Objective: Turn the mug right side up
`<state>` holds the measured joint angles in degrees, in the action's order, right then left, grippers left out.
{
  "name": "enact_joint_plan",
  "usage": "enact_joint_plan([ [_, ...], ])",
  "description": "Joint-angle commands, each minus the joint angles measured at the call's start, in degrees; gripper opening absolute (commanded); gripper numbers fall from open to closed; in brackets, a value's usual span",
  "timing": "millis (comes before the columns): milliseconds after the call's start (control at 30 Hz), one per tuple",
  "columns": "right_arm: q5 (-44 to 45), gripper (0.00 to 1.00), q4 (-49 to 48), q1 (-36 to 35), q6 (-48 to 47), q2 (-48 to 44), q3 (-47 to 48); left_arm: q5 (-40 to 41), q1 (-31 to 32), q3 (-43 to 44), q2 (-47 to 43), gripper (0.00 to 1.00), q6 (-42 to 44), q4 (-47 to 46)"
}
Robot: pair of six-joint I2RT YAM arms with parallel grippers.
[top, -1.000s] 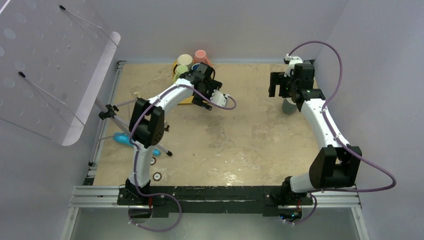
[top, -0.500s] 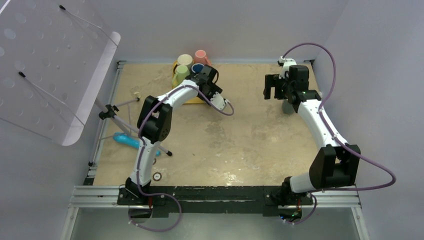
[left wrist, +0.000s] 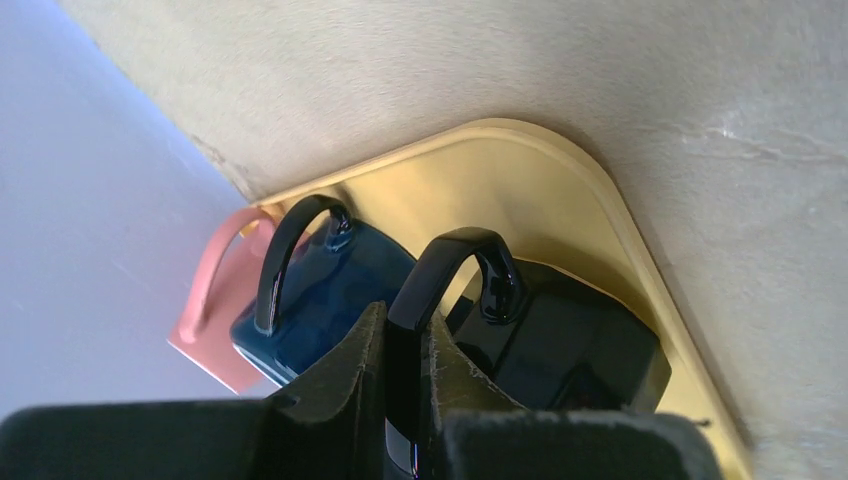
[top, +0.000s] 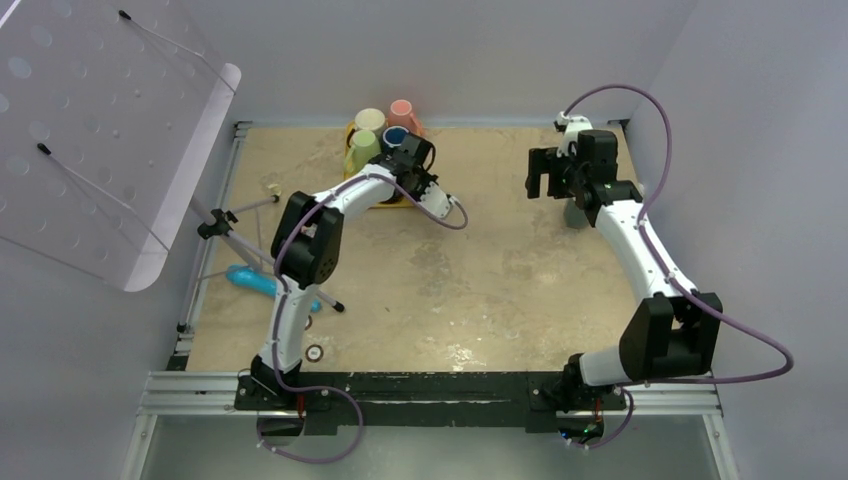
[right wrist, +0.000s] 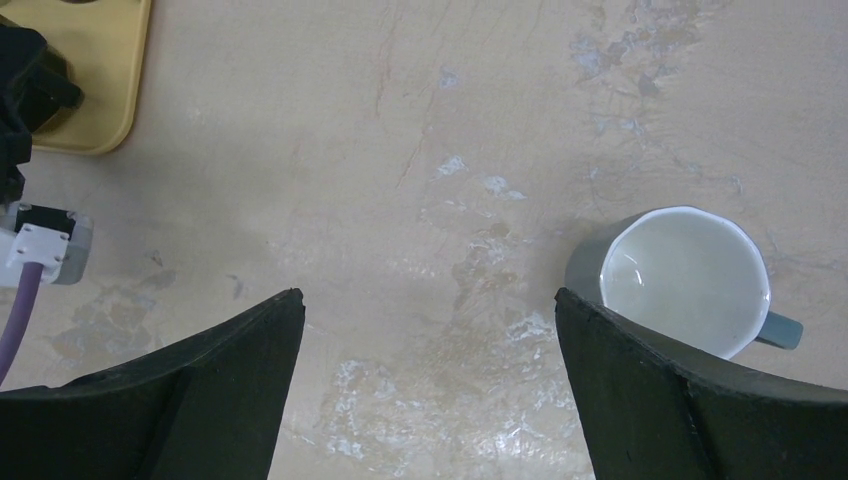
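Table [top: 480, 280], mottled beige, holds a yellow plastic tray [left wrist: 560, 180] at far left; on it sits the glossy black ceramic mug [left wrist: 570, 350], beside a dark blue mug [left wrist: 320, 300], its handle [left wrist: 470, 250] pinched by the left gripper [left wrist: 405, 330]. Pivoting on that thin handle risks slip or collision. Right gripper [right wrist: 430, 320] spread, empty.

We saw the left gripper [top: 405, 160] low over the yellow tray [top: 397, 201] at the bench's far edge, left of the middle. Its jaws were hidden from us. A cream mug [top: 370, 118], a pink mug [top: 402, 109], a green mug [top: 362, 148] and a blue mug [top: 394, 135] stood on the tray. The right gripper [top: 545, 172] hung spread toward the far-right corner, with a grey mug [top: 575, 214] beside its arm.
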<state>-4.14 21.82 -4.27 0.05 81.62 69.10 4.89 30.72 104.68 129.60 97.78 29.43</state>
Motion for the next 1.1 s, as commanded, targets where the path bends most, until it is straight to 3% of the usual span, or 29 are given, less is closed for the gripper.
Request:
enact_joint_plan([
  [0, -2.1, 0.98, -2.1, -1.5, 1.0, -4.2, -0.2, -3.7, -0.1, 2.1, -8.7, 0.0, -17.9, -3.7],
  [167, -11.9, 0.98, -9.6, -4.1, 4.9, -9.4, -4.6, -8.0, -1.2, 11.2, -14.3, 0.0, -46.4, 2.7],
  [433, -25.6, 0.98, -41.1, -16.1, 22.6, -15.1, -18.2, -25.3, -3.4, 20.2, -21.4, 0.0, -77.8, 16.2],
  [567, -26.7, 0.98, -50.3, -19.1, 30.8, -12.2, -19.6, -31.6, -3.3, 20.7, -24.0, 0.0, -84.2, 18.2],
  [900, -28.0, 0.9, -59.6, -24.1, 33.4, -10.3, -18.1, -36.4, -2.6, 20.5, -25.2, 0.0, -86.8, 19.8],
  [1067, -30.7, 0.74, -62.4, -24.9, 37.4, -4.0, -15.1, -42.5, -2.4, 22.8, -24.8, 0.0, -91.6, 20.7],
])
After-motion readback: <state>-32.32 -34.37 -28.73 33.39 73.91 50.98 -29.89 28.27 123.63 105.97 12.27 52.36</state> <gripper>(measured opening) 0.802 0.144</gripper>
